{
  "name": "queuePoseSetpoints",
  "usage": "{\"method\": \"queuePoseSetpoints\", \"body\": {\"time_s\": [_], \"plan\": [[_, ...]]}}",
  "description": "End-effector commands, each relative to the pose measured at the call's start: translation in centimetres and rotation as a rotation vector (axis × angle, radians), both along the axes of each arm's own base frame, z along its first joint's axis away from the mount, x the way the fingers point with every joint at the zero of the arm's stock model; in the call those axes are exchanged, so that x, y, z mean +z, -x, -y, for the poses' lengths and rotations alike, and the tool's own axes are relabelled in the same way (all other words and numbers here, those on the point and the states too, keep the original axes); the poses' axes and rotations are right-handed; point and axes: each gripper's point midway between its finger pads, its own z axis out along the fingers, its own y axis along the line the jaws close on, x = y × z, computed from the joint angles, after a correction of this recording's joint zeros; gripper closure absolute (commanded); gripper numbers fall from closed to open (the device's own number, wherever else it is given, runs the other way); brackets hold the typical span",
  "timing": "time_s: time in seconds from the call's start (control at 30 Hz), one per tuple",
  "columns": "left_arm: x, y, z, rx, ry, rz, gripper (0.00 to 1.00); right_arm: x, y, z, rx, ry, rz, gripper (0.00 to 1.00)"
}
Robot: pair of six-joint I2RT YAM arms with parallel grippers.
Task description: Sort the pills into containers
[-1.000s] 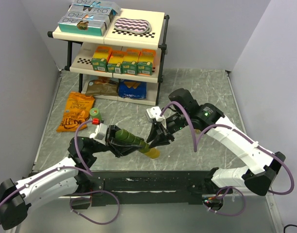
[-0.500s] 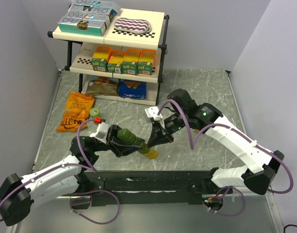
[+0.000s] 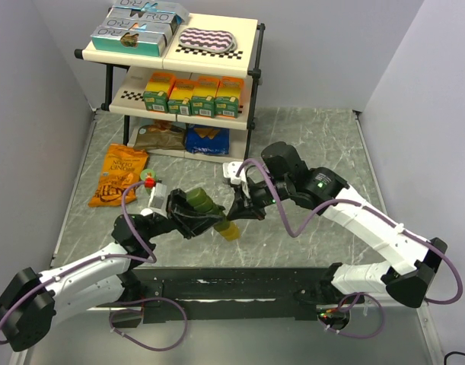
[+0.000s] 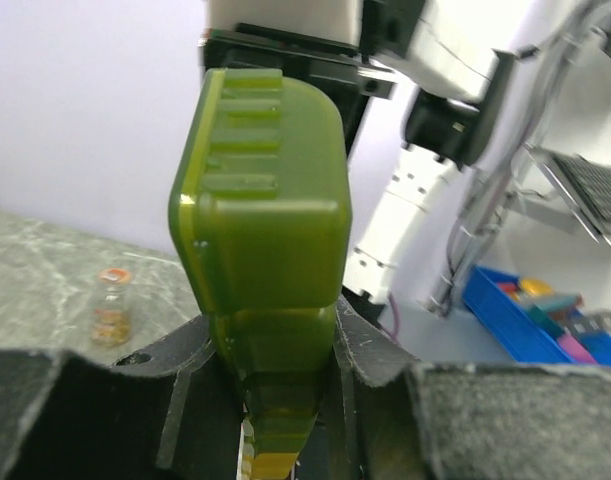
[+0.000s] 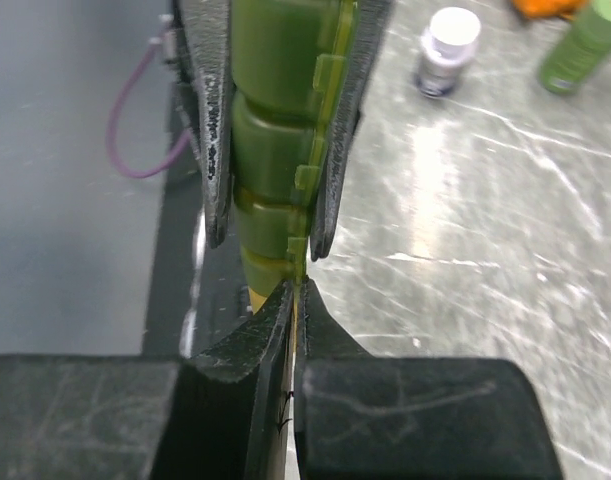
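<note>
From where I stand, the worry is the thin lid edge. If the right gripper (image 5: 293,295) pulls crooked, I'd guess the edge slips out, or the containers (image 3: 209,213) twist in the other grip and drop onto the desk (image 3: 316,144). The strip hangs in the air in front of the shelf rack (image 3: 243,38). The left gripper (image 4: 275,340) has its jaws clamped on the strip's green sides. The right jaws are pinched nearly flat on that edge at the yellow end.

2 white arms (image 3: 72,277) (purple cables (image 3: 282,225)), apparently black-jointed.
</note>
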Motion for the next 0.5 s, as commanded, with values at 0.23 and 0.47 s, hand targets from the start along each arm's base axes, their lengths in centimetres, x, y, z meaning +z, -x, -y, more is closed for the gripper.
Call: {"method": "queuePoseSetpoints", "body": {"time_s": [0.23, 0.47], "plan": [[8.1, 5.3, -5.9, -0.067, 0.441, 0.159, 0.99, 1.0, -9.8, -1.7, -0.366, -0.026, 0.241, 1.00], [9.3, 5.5, -7.1, -0.070, 0.548, 0.144, 0.99, 0.4, -10.8, -2.0, -0.418, -0.034, 0.236, 1.00]]}}
